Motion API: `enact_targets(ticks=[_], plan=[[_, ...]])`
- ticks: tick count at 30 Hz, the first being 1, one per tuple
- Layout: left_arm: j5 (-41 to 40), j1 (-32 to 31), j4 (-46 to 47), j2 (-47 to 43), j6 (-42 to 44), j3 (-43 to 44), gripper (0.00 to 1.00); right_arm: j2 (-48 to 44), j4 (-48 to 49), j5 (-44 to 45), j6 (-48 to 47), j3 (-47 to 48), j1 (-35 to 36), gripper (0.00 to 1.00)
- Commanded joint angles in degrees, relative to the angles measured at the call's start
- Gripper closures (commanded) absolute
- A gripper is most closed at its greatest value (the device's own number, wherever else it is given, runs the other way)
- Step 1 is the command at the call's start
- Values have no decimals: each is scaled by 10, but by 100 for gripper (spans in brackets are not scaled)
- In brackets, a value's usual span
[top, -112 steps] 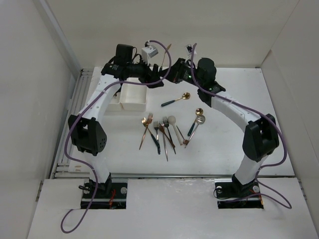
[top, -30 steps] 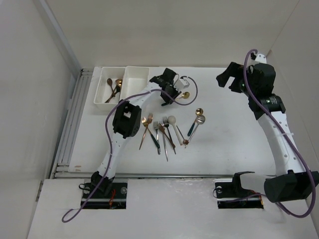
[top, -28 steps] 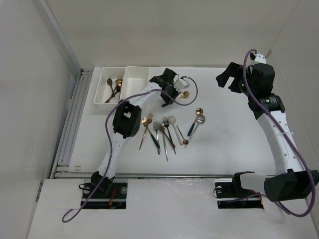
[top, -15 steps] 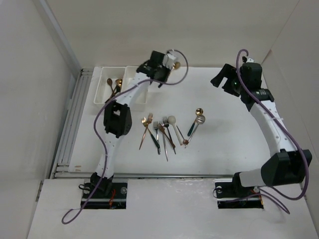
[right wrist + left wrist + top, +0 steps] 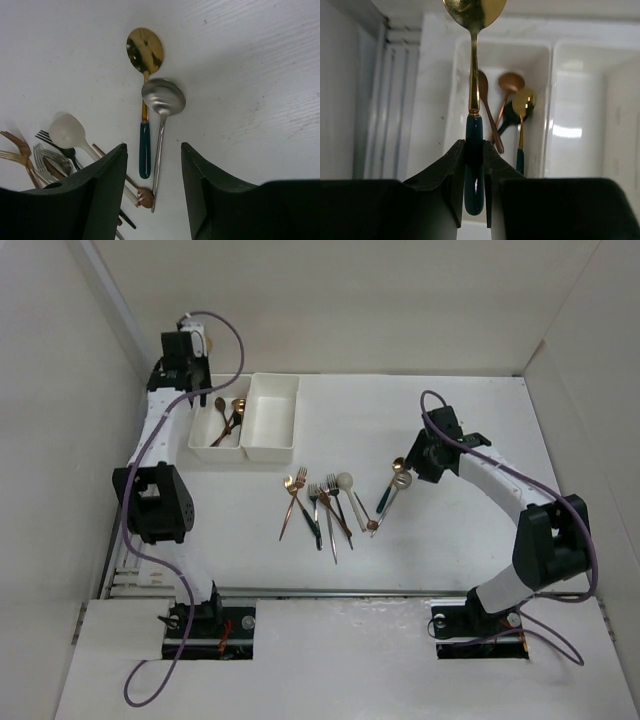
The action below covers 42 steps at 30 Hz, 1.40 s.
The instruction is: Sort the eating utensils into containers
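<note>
The left pincer [image 5: 474, 165] clamps a green-handled gold spoon [image 5: 473, 75] above the left bin [image 5: 510, 52], which holds several spoons [image 5: 511, 81]. The right pincer [image 5: 152, 147] gapes wide.

Gold spoon with dark green handle [image 5: 474, 131], clamped by its handle between the closed fingers of the left claw [image 5: 474, 150], bowl pointing straight ahead. Beyond it is a white bin [image 5: 540, 150] holding four spoons [image 5: 512, 82]; a second white bin [image 5: 580, 130] adjoins on the claw's right. Framed by the spread fingers of the right claw [image 5: 152, 150]: gold green-handled spoon [image 5: 144, 55] and silver spoon [image 5: 163, 97], side by side and overlapping. A heap of forks and spoons [image 5: 55, 155] lies to its left.
</note>
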Motion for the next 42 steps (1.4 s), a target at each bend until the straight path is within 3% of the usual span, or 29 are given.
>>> enact_targets(ticks=[1, 9, 10, 14, 18, 24, 25, 28, 29, 32, 36, 40, 42], plan=[[25, -21, -8, 45, 44, -67, 100, 7, 14, -17, 18, -13, 10, 48], [1, -20, 29, 88, 44, -110, 100, 97, 10, -66, 0, -14, 15, 49], [1, -20, 29, 94, 44, -110, 95, 110, 10, -72, 0, -14, 15, 49], [17, -20, -1, 119, 39, -97, 53, 136, -7, -57, -5, 2, 39, 51], [22, -20, -7, 104, 26, -97, 49, 152, -45, -31, 0, 13, 63, 53], [-5, -38, -52, 97, 52, -10, 47, 192, -84, -11, 17, 18, 77, 62], [0, -45, -71, 97, 60, 5, 47, 199, -92, -6, 23, 18, 77, 64], [26, -45, -107, 97, 75, 59, 47, 199, -92, 5, 28, 24, 77, 85], [46, -51, -113, 97, 89, 70, 47, 194, -92, 5, 28, 24, 72, 100], [99, -57, -143, 91, 114, 109, 44, 180, -92, 10, 34, 17, 56, 100], [282, -70, -170, 84, 152, 129, 34, 104, -80, 67, 28, 30, 48, 100], [433, -107, -196, 69, 183, 107, 28, 29, -80, 140, 10, 102, 72, 100], [468, -127, -205, 69, 198, 107, 25, 29, -66, 140, -14, 169, 88, 100]])
